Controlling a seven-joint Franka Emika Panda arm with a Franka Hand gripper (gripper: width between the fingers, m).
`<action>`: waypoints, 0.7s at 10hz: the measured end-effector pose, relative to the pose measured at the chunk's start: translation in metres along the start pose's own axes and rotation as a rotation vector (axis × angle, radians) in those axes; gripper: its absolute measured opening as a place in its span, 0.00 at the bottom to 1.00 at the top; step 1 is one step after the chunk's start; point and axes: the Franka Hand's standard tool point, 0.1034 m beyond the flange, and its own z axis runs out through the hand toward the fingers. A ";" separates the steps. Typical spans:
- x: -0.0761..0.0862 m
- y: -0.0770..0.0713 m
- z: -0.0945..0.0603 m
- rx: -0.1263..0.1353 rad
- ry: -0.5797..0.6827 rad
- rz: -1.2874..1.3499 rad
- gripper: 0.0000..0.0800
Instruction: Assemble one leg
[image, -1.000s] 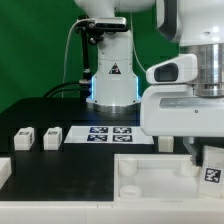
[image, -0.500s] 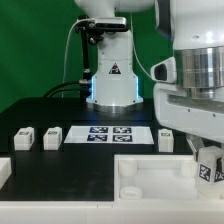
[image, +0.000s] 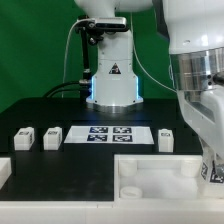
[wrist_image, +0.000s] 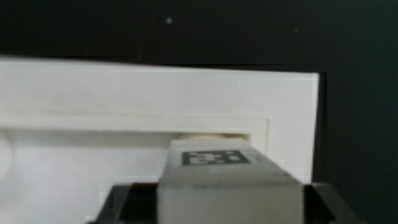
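- Between the fingers of the gripper (wrist_image: 214, 195), low in the wrist view, sits the leg (wrist_image: 217, 170): a white block, tag face toward the camera, pinched on two opposite sides by the dark finger pads (wrist_image: 128, 200).
- Its far end points at the corner region of the large white tray-like piece (wrist_image: 107, 100); a small rounded feature shows just past the block's tip, probably the corner hole meant to receive it. Whether the tip already touches the tray cannot be told.
- The grip across the block's sides leaves the mating end free, which suits an insertion along the block's long axis.
- At the exterior view's right edge the gripper (image: 208, 165) hangs over the tray's (image: 150, 185) near corner, with the held leg (image: 212, 172) only partly visible behind the arm's body.
- Three spare legs stand on the black table (image: 40, 105), apart from the tray: two (image: 24, 137) (image: 51, 135) at the exterior view's left, one (image: 166, 138) just right of the marker board (image: 108, 134). They look untouched, so this appears to be the first leg fitted.
- Judgement: the step in hand is alignment over the corner hole; a slight tilt of the block would likely jam it at the rim.
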 end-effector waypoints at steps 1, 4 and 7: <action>-0.001 0.000 0.000 0.002 -0.004 0.108 0.37; -0.001 0.002 0.002 0.000 0.000 0.002 0.47; -0.003 0.013 0.008 -0.015 0.002 -0.366 0.78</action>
